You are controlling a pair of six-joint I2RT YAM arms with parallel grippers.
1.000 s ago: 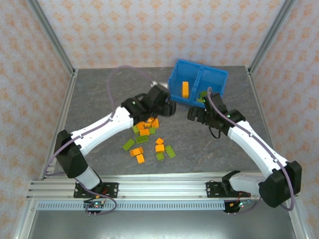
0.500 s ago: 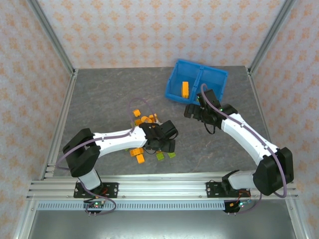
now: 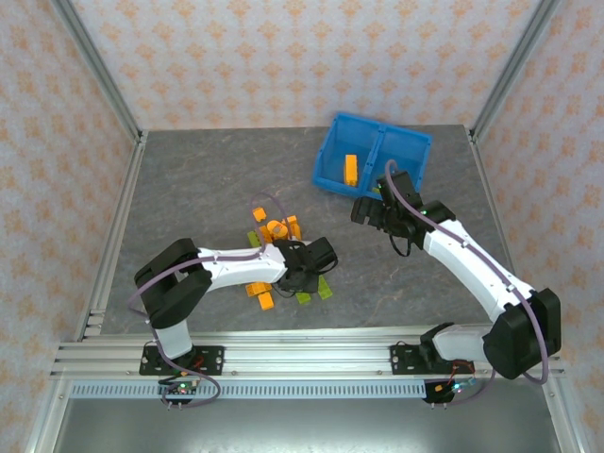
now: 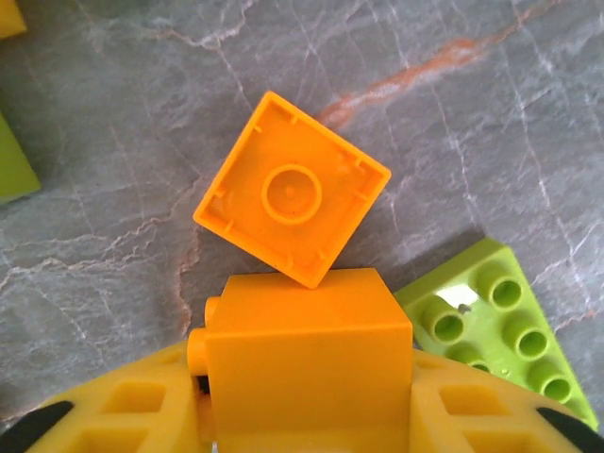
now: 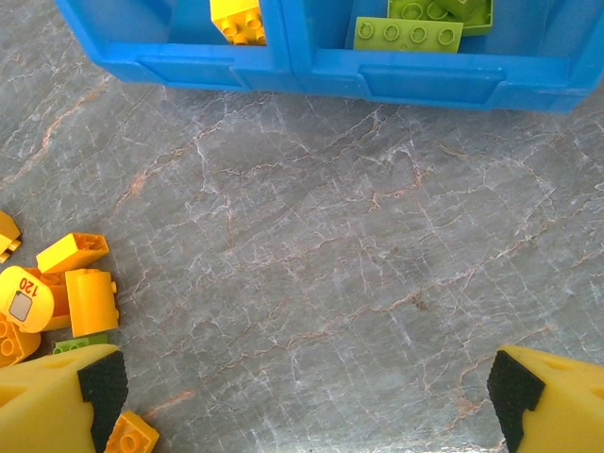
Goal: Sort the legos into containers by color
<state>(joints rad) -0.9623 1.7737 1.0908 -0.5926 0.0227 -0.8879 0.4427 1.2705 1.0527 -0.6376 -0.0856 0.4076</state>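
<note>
legos [image 3: 278,228] lie around the left gripper [image 4: 307,415], its jaws closed on an orange brick [image 4: 307,363] by its studded side and the side opposite — probably to lift it — an upturned orange square [image 4: 291,189] touching it just ahead; the right gripper [image 5: 302,387] hangs wide and empty, bin [image 5: 302,75] just ahead.

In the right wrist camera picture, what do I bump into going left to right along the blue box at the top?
An orange brick → the blue middle wall → a flat green brick with four studs.
</note>
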